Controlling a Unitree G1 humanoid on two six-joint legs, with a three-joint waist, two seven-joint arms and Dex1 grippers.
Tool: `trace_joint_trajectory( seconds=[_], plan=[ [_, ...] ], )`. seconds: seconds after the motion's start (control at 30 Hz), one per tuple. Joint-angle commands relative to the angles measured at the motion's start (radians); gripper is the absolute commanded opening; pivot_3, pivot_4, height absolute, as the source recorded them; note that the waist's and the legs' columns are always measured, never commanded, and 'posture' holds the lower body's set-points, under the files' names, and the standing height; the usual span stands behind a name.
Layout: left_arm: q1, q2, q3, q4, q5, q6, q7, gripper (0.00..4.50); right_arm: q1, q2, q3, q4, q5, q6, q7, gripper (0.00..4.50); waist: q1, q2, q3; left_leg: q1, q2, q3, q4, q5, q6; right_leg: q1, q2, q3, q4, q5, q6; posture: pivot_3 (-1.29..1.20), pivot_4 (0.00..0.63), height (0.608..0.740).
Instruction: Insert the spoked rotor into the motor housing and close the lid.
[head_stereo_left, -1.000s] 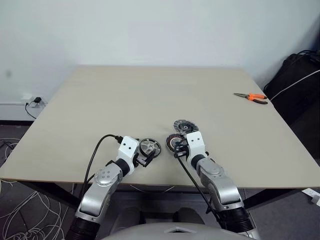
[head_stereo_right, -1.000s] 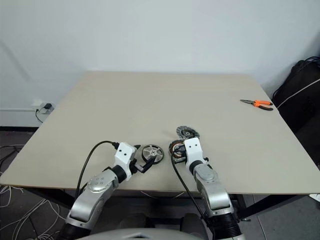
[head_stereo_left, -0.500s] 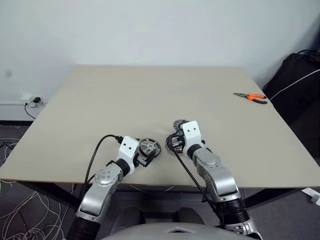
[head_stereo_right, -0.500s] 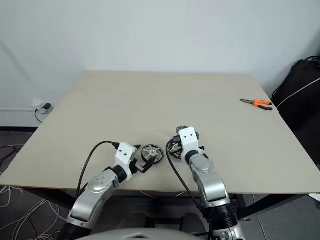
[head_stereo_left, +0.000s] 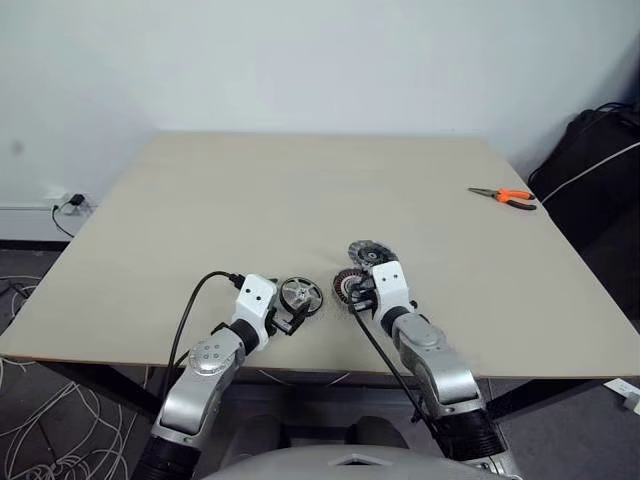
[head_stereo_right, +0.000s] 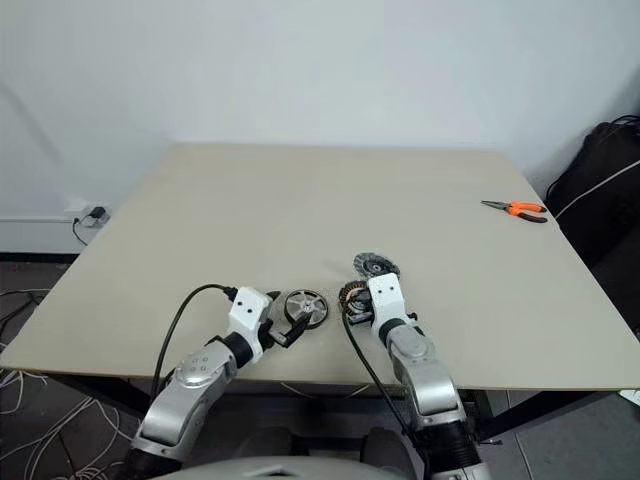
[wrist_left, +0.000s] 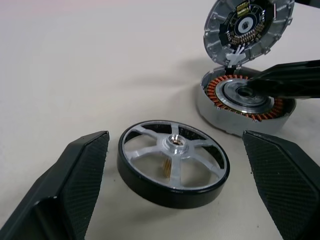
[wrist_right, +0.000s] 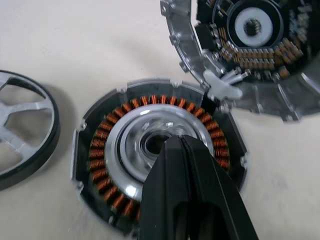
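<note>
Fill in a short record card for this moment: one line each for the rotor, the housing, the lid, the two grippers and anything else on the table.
spoked rotor: flat on the table, between the left gripper's fingers, not gripped
motor housing: open, copper windings showing, no rotor inside
lid: swung up at the housing's edge
left gripper: open, around the rotor
right gripper: shut, tips over the housing's centre
table: orange-handled pliers at the far right

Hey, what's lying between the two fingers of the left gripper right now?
The spoked rotor lies flat on the table between the open left gripper's fingers, untouched by either, as the left wrist view shows.
</note>
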Motion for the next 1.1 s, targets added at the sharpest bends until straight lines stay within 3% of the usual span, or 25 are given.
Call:
trace_joint_trajectory(
  seconds=[0.03, 0.33, 0.67, 0.83, 1.1],
  plan=[
    [-0.018, -0.004, 0.002, -0.017, 0.000, -0.015, -0.002, 4.50, -0.028, 0.008, 0.002, -0.090, 0.013, 0.009, 0.010, 0.03, 0.000, 0.001, 0.001, 0.000, 0.000, 0.000, 0.000, 0.000, 0.000, 0.000, 0.000, 0.000, 0.000, 0.000, 0.000, 0.00, 0.000, 0.740],
    [-0.024, -0.004, -0.001, -0.022, 0.000, -0.007, -0.004, 4.50, -0.122, 0.030, 0.014, -0.145, 0.012, 0.006, 0.007, 0.03, 0.001, 0.001, 0.001, -0.001, 0.000, 0.000, 0.000, 0.000, 0.000, -0.002, 0.001, 0.000, 0.000, 0.000, 0.000, 0.00, 0.000, 0.740],
    [-0.009, -0.008, 0.005, -0.044, 0.000, 0.002, 0.012, 4.50, -0.036, -0.005, 0.013, 0.065, -0.015, -0.006, 0.006, 0.03, -0.001, 0.002, 0.001, -0.001, 0.000, 0.000, -0.001, 0.000, 0.000, -0.002, 0.001, 0.000, -0.001, 0.000, -0.001, 0.00, 0.000, 0.740],
    [-0.006, -0.008, 0.005, -0.049, -0.001, 0.006, 0.015, 4.50, -0.012, -0.013, 0.012, -0.026, 0.003, 0.009, 0.025, 0.03, 0.000, 0.001, 0.000, 0.000, 0.000, 0.000, -0.001, 0.000, 0.000, 0.000, 0.000, 0.000, -0.001, 0.000, -0.001, 0.00, 0.000, 0.740],
    [-0.019, -0.010, -0.005, -0.047, -0.001, 0.014, 0.010, 4.50, -0.109, 0.011, 0.010, -0.138, 0.000, -0.035, 0.018, 0.03, -0.001, 0.002, 0.002, -0.001, 0.000, 0.000, -0.001, 0.000, 0.000, -0.002, 0.001, 0.000, 0.000, 0.000, -0.001, 0.00, 0.000, 0.740]
  ],
)
